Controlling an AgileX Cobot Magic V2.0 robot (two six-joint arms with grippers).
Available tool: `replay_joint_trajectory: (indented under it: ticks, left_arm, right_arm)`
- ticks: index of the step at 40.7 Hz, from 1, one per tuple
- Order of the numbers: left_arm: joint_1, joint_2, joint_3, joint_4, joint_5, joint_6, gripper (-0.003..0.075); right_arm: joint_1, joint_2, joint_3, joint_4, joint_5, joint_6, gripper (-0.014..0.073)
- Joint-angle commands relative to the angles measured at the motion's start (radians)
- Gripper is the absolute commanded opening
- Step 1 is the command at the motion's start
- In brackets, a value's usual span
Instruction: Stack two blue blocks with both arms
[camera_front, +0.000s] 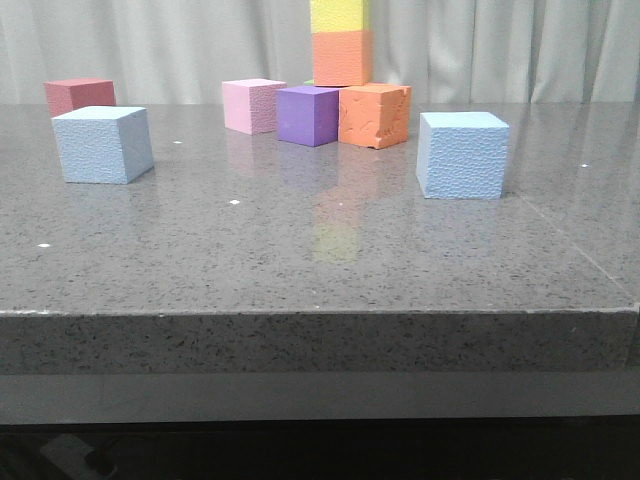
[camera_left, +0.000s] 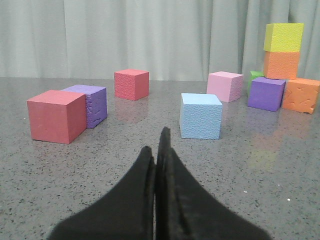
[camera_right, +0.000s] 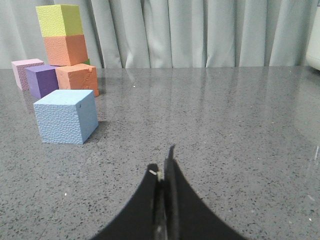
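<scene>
On the table (camera_front: 300, 260), two blue blocks (camera_front: 102, 144) (camera_front: 462, 154) sit well apart; both tools (camera_left: 158, 150) (camera_right: 165, 167) pinched together, empty.

Left claw (camera_left: 159, 150) w/ fingers pressed together, nothing between them, low over grey tabletop (camera_left: 260, 200). Blue block (camera_left: 200, 116) sits just ahead of the tips, apart from them, upright. Red cube (camera_left: 55, 116) touches a purple cube (camera_left: 91, 104) behind it. Another red cube (camera_left: 131, 84) farther back, alone. Pink cube (camera_left: 225, 86) near a 2nd purple cube (camera_left: 266, 93), orange cube (camera_left: 301, 95) beside that. Yellow cube (camera_left: 283, 37) stacked on an orange one (camera_left: 281, 65); green bit (camera_left: 255, 77) peeks behind. Curtain (camera_left: 125, 35) at back.
</scene>
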Motion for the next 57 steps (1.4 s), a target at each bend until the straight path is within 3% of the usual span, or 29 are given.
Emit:
replay_joint_trajectory:
  ticks: [1, 40, 49, 57]
  left_arm:
    - [-0.009, -0.016, 0.002, -0.008, -0.082, -0.003, -0.002]
    - [-0.009, -0.016, -0.04, -0.056, -0.138, -0.003, -0.002]
    - [-0.009, 0.013, -0.302, -0.059, 0.032, -0.003, -0.002]
    - [-0.009, 0.156, -0.582, -0.059, 0.263, -0.003, -0.002]
  right_arm:
    - [-0.008, -0.017, -0.007, -0.008, -0.085, -0.006, -0.0128]
    - [-0.008, -0.017, -0.039, -0.007, -0.127, -0.006, -0.0128]
    - [-0.008, 0.005, -0.303, -0.023, 0.139, -0.018, -0.0128]
    - [-0.008, 0.155, -0.56, -0.028, 0.349, -0.018, -0.0128]
